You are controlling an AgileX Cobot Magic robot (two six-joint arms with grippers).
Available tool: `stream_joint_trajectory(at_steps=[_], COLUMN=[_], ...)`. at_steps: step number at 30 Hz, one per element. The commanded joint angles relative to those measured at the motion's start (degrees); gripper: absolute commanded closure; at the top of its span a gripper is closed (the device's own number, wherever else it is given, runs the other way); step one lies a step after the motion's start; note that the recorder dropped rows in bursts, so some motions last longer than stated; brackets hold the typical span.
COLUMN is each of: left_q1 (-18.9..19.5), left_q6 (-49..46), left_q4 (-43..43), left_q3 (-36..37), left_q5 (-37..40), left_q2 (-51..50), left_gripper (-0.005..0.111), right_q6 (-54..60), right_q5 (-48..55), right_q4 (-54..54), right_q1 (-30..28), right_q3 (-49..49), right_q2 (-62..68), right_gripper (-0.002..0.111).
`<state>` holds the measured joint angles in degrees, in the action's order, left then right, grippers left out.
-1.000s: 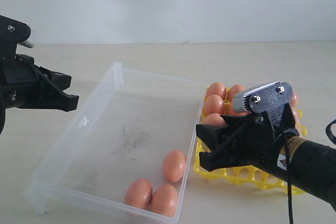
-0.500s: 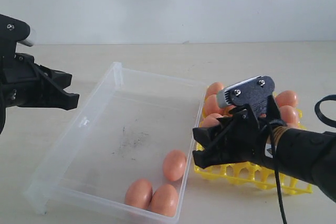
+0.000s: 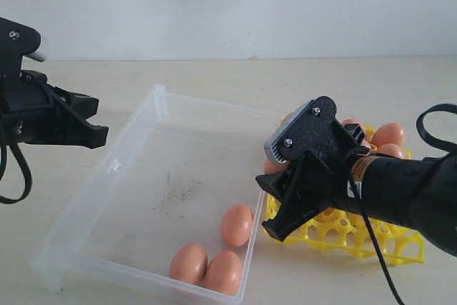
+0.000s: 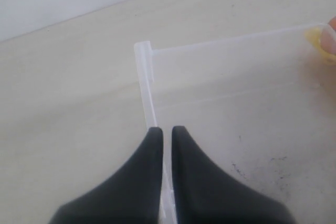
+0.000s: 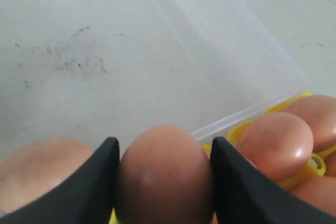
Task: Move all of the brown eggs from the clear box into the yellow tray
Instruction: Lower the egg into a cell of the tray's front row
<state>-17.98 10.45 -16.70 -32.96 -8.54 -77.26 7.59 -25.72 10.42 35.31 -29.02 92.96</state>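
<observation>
Over the yellow tray's [image 3: 389, 249] edge, the right gripper [image 5: 164, 150], clamped on a brown egg [image 5: 157, 177], should centre over a free cup [image 3: 341, 225] before lowering.

Transparent, shiny plastic in the clear box [image 3: 128, 137], smudged with dark specks on the floor. Smooth, glossy shells on the brown eggs [image 3: 236, 225]; bright plastic in the yellow tray [image 3: 378, 237]. Matt, pale desk [image 3: 214, 76].

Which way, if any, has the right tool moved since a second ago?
Yes: the right tool, gripping an egg, swung left over the tray toward the box.
</observation>
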Motion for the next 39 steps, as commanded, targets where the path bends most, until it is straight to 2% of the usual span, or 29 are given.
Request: stream_joint_trajectory(at_steps=[1,8,17,33,36,39], left_q1=[0.2,0.2,0.2,0.2,0.2,0.2], left_q6=[-0.2,-0.2,-0.3,-0.3,-0.3,-0.3], left_q4=[0.2,0.2,0.2,0.2,0.2,0.2], left_q3=[0.3,0.3,0.3,0.3,0.3,0.3], left_q5=[-0.3,0.6,0.5,0.6,0.6,0.6], left_q2=[0.5,0.5,0.5,0.5,0.5,0.5], left_gripper=[0.103,0.103,0.103,0.103,0.103,0.103], right_q6=[-3.4,-11.6,-13.1,-15.7,-16.0,-16.0], right_q5=[-1.7,-5.8,1.1,2.3,3.1,3.6], right_q4=[0.7,0.6,0.8,-1.0,-1.0,-1.0], right_q1=[-0.5,-1.7,-1.7,-1.7,-1.7,-1.7], right_q3=[-0.3,-0.3,-0.3,-0.3,-0.3,-0.3], right_q2=[2.4,4.2,4.2,4.2,4.2,4.2], right_gripper=[0.109,0.109,0.109,0.109,0.105,0.094])
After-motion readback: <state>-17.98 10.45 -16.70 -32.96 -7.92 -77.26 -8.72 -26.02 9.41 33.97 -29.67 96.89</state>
